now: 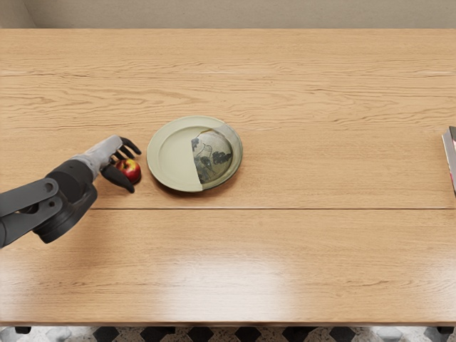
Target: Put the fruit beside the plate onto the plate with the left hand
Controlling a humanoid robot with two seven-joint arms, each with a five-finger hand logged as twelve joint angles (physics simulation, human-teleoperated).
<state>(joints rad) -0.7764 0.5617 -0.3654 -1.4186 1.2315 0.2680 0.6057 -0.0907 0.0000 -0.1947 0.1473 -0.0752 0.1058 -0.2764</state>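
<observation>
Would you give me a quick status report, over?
Left hand open, bracketing apple. Apple on table beside plate. Right hand out of view. Nothing between them.

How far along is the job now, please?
Done: the left hand is at the apple. In hand: the grasp, firm or not I cannot tell. Left: the apple sits on the table beside the plate, so lifting and placing remain.

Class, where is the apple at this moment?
In the head view, the apple lies on the table, left of centre, just left of the plate and off it, with the left hand at it.
</observation>
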